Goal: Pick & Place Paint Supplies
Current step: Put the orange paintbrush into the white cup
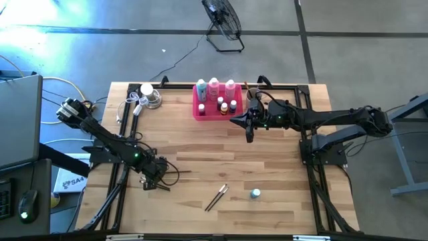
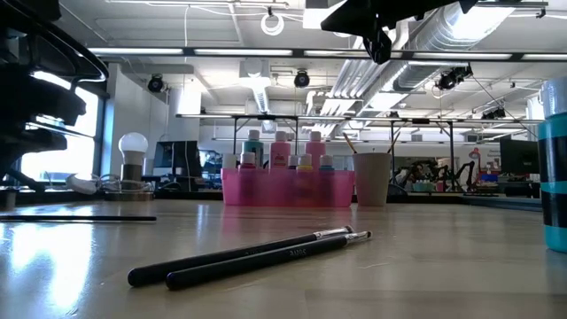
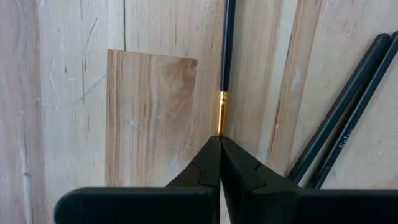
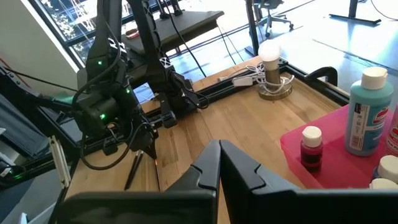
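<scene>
My left gripper (image 1: 155, 180) is low over the table's near left part, shut on a thin dark paintbrush (image 1: 177, 171) whose handle (image 3: 227, 43) points toward the table's right. Two more dark brushes (image 1: 216, 197) lie side by side near the front middle. A tiny teal bottle (image 1: 255, 194) stands to their right. The pink tray (image 1: 200, 110) at the far middle holds tall white-capped bottles (image 1: 214, 88) and tiny ones (image 1: 227, 106). My right gripper (image 1: 249, 134) hovers shut and empty just right of the tray, high above the table. My left gripper pinches the brush at its bristle end, just below the gold ferrule (image 3: 221, 112), between the tips of its two fingers (image 3: 205, 165). The fingers come from above, pointing down. The brush stretches away from them, its handle (image 2: 80, 217) lying level at the table top.
A pale cup (image 2: 371, 180) stands right of the tray, under my right arm. A lamp bulb with coiled cables (image 1: 148, 94) sits at the far left corner. A black frame (image 1: 304, 144) runs along the table's sides. Bare wood lies between the tray and the loose brushes.
</scene>
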Tool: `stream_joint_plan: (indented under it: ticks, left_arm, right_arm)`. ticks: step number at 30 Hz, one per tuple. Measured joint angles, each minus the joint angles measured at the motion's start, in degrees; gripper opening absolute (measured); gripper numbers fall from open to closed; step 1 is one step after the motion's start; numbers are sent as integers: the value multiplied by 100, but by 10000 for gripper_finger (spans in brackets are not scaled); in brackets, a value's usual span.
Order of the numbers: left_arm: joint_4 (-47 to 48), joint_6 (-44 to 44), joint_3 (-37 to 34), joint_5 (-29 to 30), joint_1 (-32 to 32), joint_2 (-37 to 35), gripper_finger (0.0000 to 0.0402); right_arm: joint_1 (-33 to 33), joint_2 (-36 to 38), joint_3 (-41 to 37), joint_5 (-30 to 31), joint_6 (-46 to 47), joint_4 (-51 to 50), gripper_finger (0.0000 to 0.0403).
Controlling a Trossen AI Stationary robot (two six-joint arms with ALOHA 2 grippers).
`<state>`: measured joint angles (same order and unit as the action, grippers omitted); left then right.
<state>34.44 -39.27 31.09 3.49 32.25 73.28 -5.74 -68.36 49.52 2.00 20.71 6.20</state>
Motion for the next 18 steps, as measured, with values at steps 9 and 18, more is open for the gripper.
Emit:
stream_joint_plan:
  ticks: [9,18]
  left_arm:
    - [98,-2,164,-20,0,23,0]
    - [95,-25,370,-147,-4,13,0]
  right_arm:
    - [0,0,0,-80,0,0,2]
    - [-2,0,0,-73,-223,-3,2]
